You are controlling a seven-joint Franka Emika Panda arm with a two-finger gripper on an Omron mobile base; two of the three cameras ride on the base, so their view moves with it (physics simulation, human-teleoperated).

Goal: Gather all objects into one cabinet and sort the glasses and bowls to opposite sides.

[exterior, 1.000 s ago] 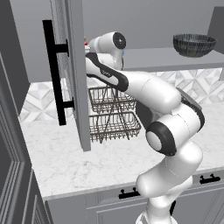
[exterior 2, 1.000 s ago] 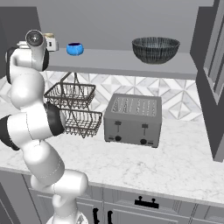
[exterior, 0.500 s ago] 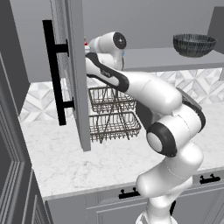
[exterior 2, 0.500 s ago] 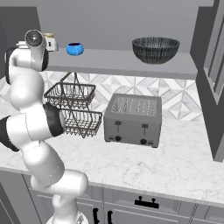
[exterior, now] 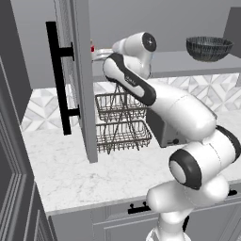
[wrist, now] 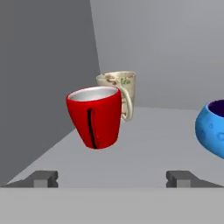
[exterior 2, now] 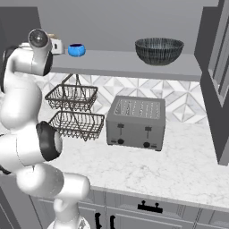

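red mug at the left end, nothing shifted

red mug point(wrist: 95, 117) sits tilted on the cabinet shelf point(exterior 2: 125, 67), just ahead of the end effector point(wrist: 111, 178), whose tips are spread wide and empty. over the last second the arm has changed its pose. cream cup point(wrist: 120, 89) stands behind the mug, blue cup point(exterior 2: 76, 49) to one side, dark grey bowl point(exterior 2: 159, 50) at the far end. cups and bowl look sorted apart.

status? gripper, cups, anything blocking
Gripper open, empty, low over shelf. Red mug dead ahead, tilted; cream cup behind it, round blue cup beside. Path clear.
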